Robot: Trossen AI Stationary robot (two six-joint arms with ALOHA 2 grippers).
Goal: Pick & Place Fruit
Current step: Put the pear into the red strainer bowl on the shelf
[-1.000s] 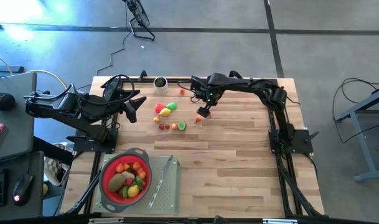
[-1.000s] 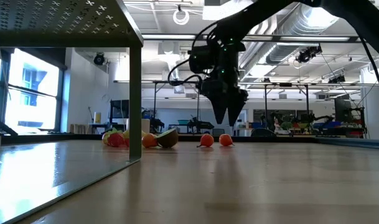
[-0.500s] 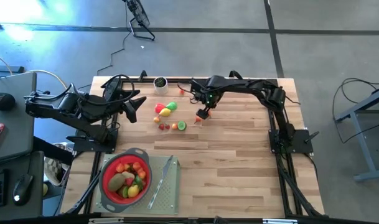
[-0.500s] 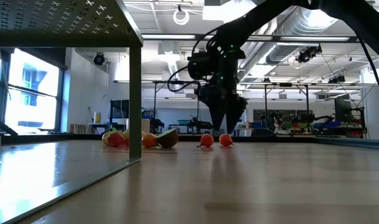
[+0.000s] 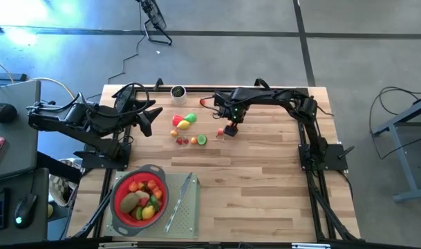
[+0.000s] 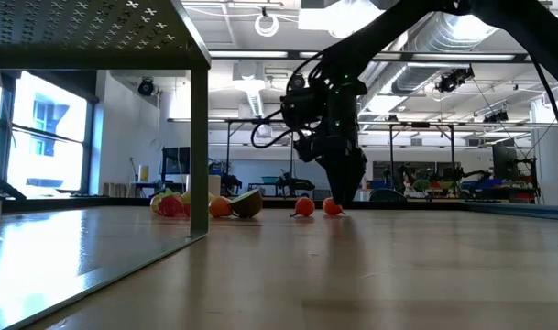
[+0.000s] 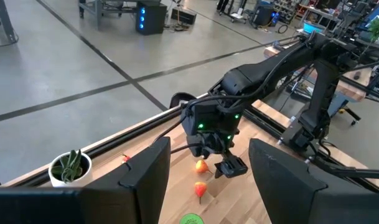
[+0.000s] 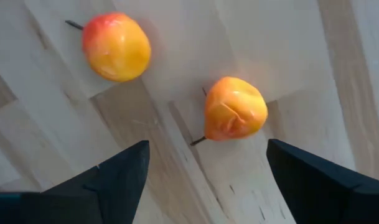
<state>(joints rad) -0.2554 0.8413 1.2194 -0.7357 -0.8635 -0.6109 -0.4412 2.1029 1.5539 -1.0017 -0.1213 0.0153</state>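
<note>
Lowered now, right gripper [image 8: 205, 171] — fingers spread — nears an orange fruit [image 8: 234, 109].

Light wood-plank table [image 5: 265, 173] with pale and darker strips. The two little fruits [image 8: 235, 109] under the dark right claw [image 8: 205, 168] are orange-yellow with a red blush. Bigger pile [image 5: 185, 122] mixes red, yellow and bright green. Red strainer [image 5: 139, 196], grey rim, sitting on a greyish-green mat [image 5: 187, 211].
</note>
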